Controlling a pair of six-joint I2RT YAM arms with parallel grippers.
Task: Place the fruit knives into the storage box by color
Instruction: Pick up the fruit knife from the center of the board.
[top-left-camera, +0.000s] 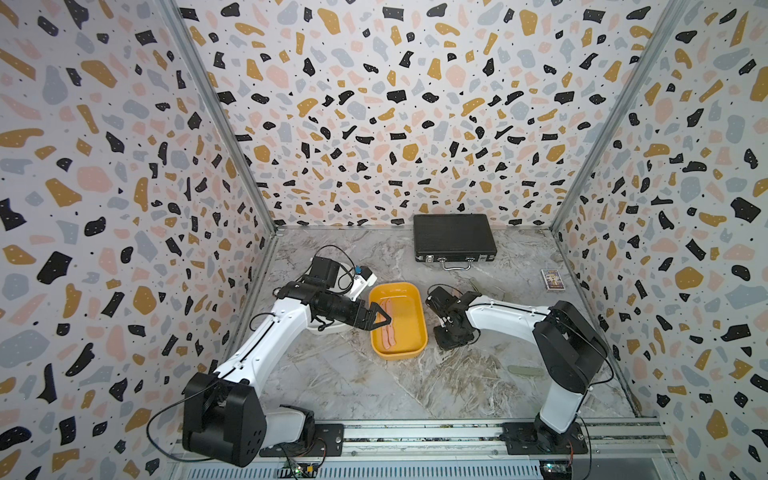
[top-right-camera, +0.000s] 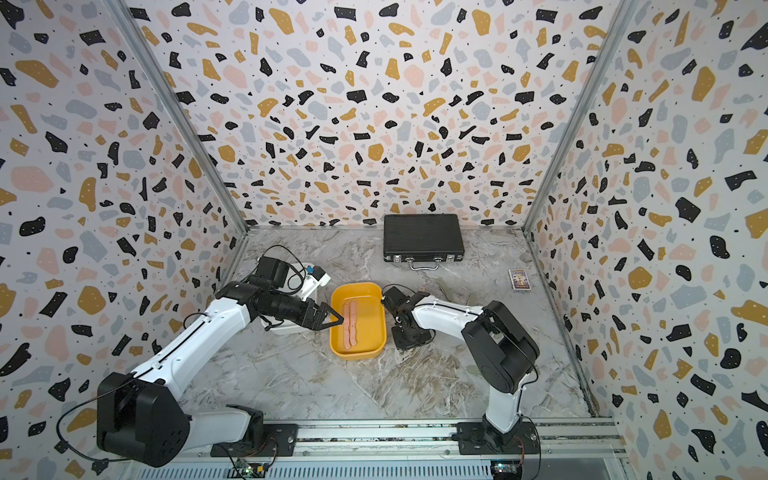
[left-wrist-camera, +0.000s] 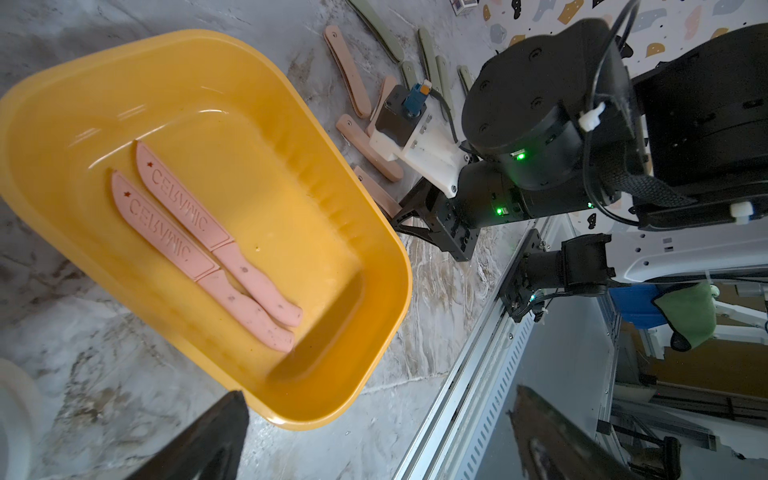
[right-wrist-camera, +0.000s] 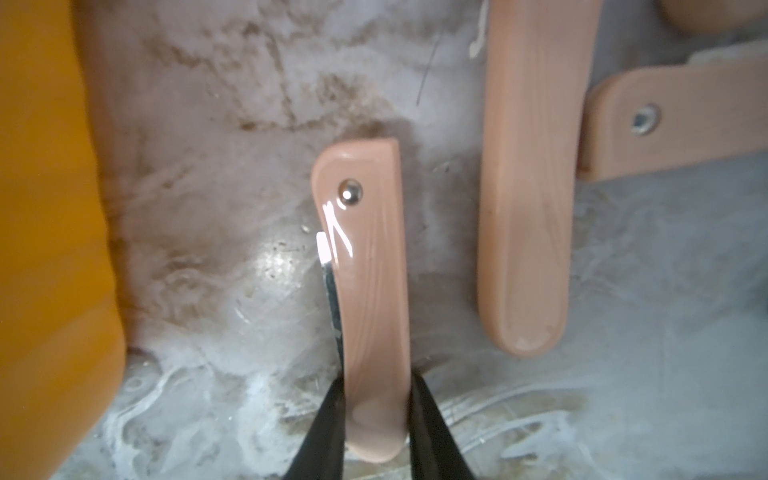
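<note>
**Left gripper** (top-left-camera: 380, 318): jaws spread wide, nothing between them. It hovers over the left rim of the mustard-yellow tub (top-left-camera: 399, 353), at centre frame in both top views.

**Yellow tub contents:** two salmon-pink sheathed knives (left-wrist-camera: 183, 203) lie side by side and parallel, each sheath embossed "CERAMIC".

**White tub** (top-right-camera: 286, 331): just left of the yellow one and mostly hidden under the left arm. I cannot make out its contents.

**Right gripper** (right-wrist-camera: 376, 415): down at the marbled surface (top-left-camera: 353, 386), just right of the yellow tub.
- The jaws are drawn in narrow, pressed against both long edges of a pink folding knife (right-wrist-camera: 365, 270) near its rounded end.
- That knife lies flat on the surface. It has a metal rivet at the far end and a sliver of blade showing along one edge.
- The yellow tub's wall stands near beside it.

**Loose knives:**
- A second pink knife (right-wrist-camera: 523, 208) lies roughly parallel to the gripped one and apart from it.
- A third pink knife (right-wrist-camera: 665, 120) lies angled beyond the second.
- The left wrist view shows more pink knives scattered behind the right gripper, along with several sage-green knives (left-wrist-camera: 428, 54), some crossing one another.
- A lone green knife (top-left-camera: 525, 370) lies at lower right in a top view, beside the right arm's elbow.

**Other items:**
- A black briefcase (top-left-camera: 455, 237) sits at upper centre against the back wall, its handle toward the arms.
- A small printed card box (top-left-camera: 552, 279) sits at right, near the side wall.
</note>
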